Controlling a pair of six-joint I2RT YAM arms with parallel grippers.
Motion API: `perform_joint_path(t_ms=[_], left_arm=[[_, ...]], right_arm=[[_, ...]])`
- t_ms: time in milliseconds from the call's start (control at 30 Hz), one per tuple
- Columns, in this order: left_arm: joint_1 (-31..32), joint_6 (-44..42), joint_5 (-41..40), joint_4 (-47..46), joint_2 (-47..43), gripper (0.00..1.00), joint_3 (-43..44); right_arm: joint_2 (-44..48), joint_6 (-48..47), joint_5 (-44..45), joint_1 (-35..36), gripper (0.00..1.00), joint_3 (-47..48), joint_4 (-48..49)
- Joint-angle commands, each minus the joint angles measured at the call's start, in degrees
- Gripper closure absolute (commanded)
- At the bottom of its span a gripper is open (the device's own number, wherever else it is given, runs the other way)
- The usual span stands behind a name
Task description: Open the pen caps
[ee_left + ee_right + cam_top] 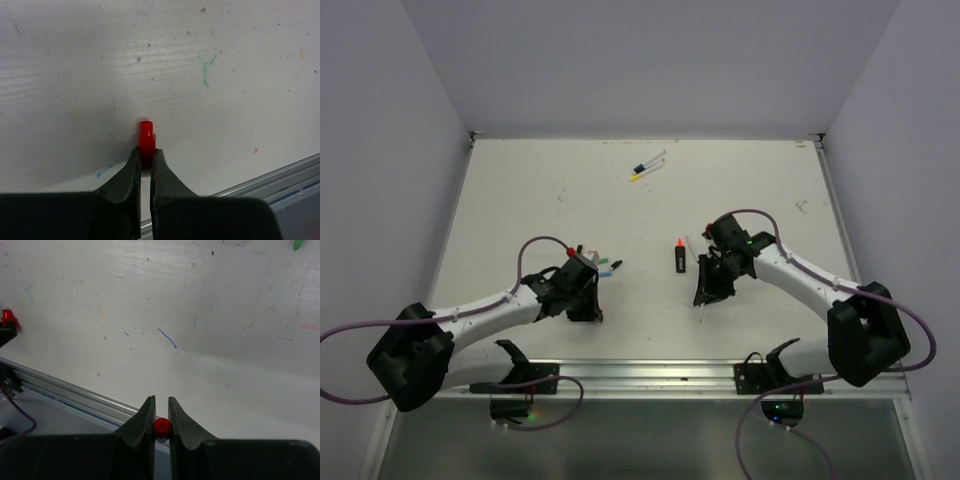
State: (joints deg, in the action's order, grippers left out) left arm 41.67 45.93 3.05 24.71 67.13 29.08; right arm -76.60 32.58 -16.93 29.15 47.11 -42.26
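Left tool (pixel 145 154) is clenched on a small red plastic cap (pixel 146 134), whose lower half is buried between the fingers. Right tool (pixel 161 407) pinches a thin red-ended pen (pixel 161 427) seen end-on, pale barrel jutting out below the fingers. Tiny loose coloured caps (pixel 606 265) lie blurry on the white desk (pixel 520 200).

Pale walls (pixel 640 60) enclose a scuffed white table (pixel 520 190); even light.
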Motion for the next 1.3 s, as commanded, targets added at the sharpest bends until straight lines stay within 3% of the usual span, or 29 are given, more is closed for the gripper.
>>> perform_joint_path(t_ms=[0,233,433,667,833,1067,1267], left_arm=[[2.79,2.85,-4.26,-1.95,2.29,0.99,1.06],[4.38,3.64,-4.1,-4.66,4.58,0.9,1.15],[4.47,3.64,-3.75,-5.11,5.11,0.73,1.07],[4.47,3.38,-3.93,-3.88,2.74,0.57,1.76],[4.47,1.79,-5.94,-0.63,-0.6,0.54,4.05],[4.47,-3.12,-11.48,6.22,-0.43,0.51,16.24],[2.28,-19.35,-11.85,4.48,7.03,0.46,30.49]], right_arm=[[-3.19,0.73,2.16,1.0,1.0,0.7,3.32],[-9.96,0.73,2.52,3.63,1.0,1.49,6.57],[-13.31,0.56,1.99,4.16,0.98,1.84,8.42],[-14.46,0.21,1.46,4.25,0.75,1.49,8.6],[-13.67,-0.14,1.28,4.25,0.6,1.67,8.07],[-9.98,-0.41,2.07,4.25,0.56,3.86,4.74],[-4.44,-1.46,0.94,4.25,0.53,9.12,-2.38]])
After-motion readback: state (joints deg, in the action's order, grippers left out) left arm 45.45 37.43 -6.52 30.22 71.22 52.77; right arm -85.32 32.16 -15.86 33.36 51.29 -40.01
